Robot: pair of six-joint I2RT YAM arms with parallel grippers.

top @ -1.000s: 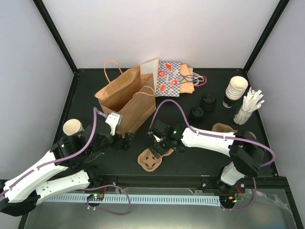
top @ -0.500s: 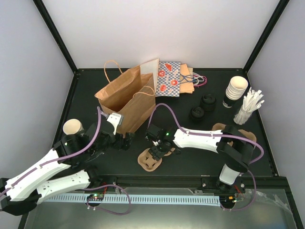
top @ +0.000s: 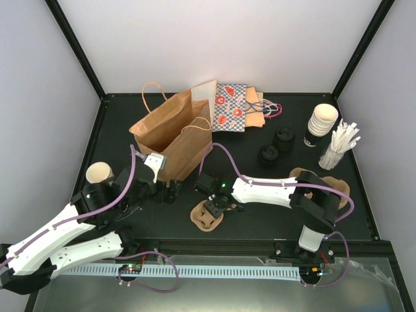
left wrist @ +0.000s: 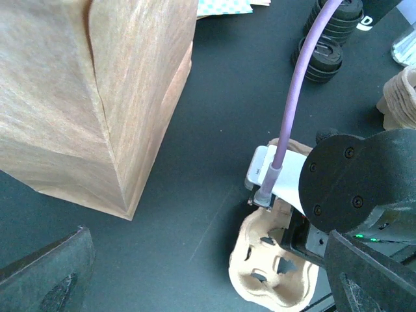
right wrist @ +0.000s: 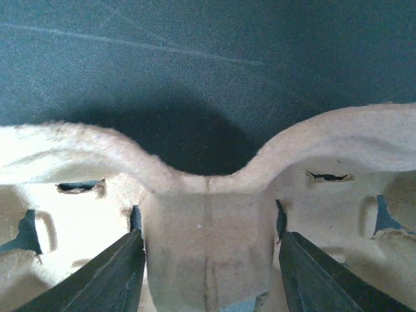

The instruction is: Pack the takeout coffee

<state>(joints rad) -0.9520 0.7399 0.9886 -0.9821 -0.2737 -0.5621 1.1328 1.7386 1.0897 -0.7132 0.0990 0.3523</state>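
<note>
Two risks | your right gripper (right wrist: pixel 208 260) straddles the cup carrier (right wrist: pixel 208 188) at its ridge, half-open, grip unconfirmed | thin pulp may crush or slip, tilting sideways when you lift.

A brown paper bag (top: pixel 170 133) stands upright on the black table (top: pixel 260 224), and flat patterned bags (top: pixel 231 107) lie just behind it. A pulp cup carrier (top: pixel 200 220) lies in front of the bag, apart from it. At the right there are two stacks of black lids (top: pixel 276 146), a stack of paper cups (top: pixel 322 121), a bundle of white sticks (top: pixel 339 146), perhaps straws, and a second carrier (top: pixel 335 183), which is partly hidden.
</note>
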